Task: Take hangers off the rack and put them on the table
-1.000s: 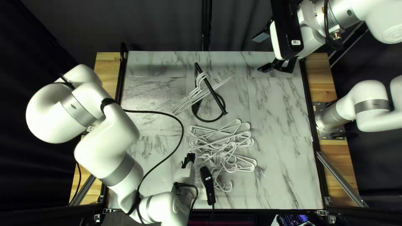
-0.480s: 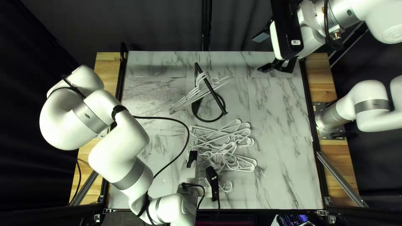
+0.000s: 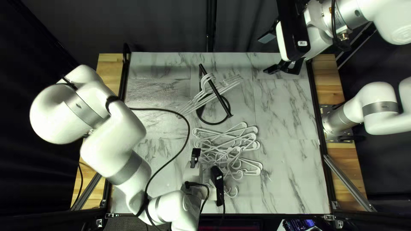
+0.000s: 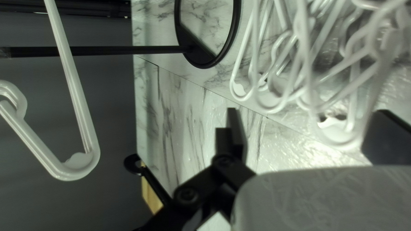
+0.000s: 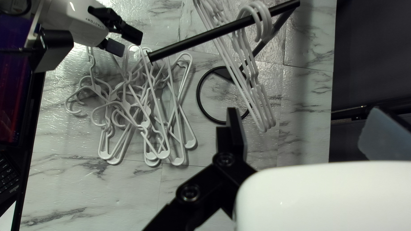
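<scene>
A dark hanging curtain (image 3: 167,25), a lit screen (image 5: 13,85) and, just beside it, probably a keyboard (image 5: 7,176)

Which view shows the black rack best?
The right wrist view: it shows the rack's bar end to end, hanger hooks over it, and most of the ring base. The top left view shows bar and base smaller, the hangers crossing both. The left wrist view has the base and upright, but not the bar.
</scene>
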You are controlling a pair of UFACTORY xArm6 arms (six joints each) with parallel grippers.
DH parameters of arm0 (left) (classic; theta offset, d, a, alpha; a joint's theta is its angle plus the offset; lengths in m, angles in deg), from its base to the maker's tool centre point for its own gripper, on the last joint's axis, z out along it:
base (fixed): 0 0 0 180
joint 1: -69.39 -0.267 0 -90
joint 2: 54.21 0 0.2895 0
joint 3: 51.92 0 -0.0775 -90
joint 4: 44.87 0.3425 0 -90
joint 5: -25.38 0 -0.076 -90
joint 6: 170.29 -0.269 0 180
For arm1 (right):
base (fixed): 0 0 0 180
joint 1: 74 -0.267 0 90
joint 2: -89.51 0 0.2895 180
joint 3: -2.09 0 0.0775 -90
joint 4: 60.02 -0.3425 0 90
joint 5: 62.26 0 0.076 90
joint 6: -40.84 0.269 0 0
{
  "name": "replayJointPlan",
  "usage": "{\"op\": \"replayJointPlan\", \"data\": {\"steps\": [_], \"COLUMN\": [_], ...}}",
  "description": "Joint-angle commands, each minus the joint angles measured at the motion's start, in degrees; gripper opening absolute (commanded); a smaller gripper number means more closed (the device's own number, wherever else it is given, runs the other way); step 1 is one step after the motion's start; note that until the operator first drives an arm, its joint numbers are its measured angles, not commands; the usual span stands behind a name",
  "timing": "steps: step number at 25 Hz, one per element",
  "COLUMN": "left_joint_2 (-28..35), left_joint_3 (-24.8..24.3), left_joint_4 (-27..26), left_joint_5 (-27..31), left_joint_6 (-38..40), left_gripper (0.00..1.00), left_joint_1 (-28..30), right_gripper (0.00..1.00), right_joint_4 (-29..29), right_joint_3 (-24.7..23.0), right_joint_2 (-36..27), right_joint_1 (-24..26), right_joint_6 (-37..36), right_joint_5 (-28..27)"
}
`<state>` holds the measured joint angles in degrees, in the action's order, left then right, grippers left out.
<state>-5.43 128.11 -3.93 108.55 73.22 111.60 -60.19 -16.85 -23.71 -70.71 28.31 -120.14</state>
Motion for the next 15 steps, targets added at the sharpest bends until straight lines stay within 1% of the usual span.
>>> {"op": "replayJointPlan", "data": {"steps": [1,3,6,10,12,14,15], "left_joint_2": [8.72,12.05,19.08,27.1,32.63,39.68,42.1], "left_joint_3": [-6.56,-8.85,-12.84,-15.24,-17.29,-21.04,-22.09], "left_joint_4": [-1.86,-2.16,-2.44,-3.26,-4.23,-5.74,-6.39], "left_joint_5": [-6.93,-8.7,-10.58,-8.83,-8.1,-9.4,-9.79], "left_joint_6": [3.0,4.8,8.87,10.29,7.42,2.22,0.03], "left_gripper": [1.0,1.0,1.0,1.0,1.0,1.0,1.0], "left_joint_1": [0.36,1.12,3.41,6.0,5.83,3.23,2.03], "right_gripper": [1.0,1.0,1.0,1.0,1.0,1.0,1.0], "right_joint_4": [0.0,0.0,0.0,0.0,0.0,0.0,0.0], "right_joint_3": [0.0,0.0,0.0,0.0,0.0,0.0,0.0], "right_joint_2": [0.0,0.0,0.0,0.0,0.0,0.0,0.0], "right_joint_1": [0.0,0.0,0.0,0.0,0.0,0.0,0.0], "right_joint_6": [0.0,0.0,0.0,0.0,0.0,0.0,0.0], "right_joint_5": [0.0,0.0,0.0,0.0,0.0,0.0,0.0]}}
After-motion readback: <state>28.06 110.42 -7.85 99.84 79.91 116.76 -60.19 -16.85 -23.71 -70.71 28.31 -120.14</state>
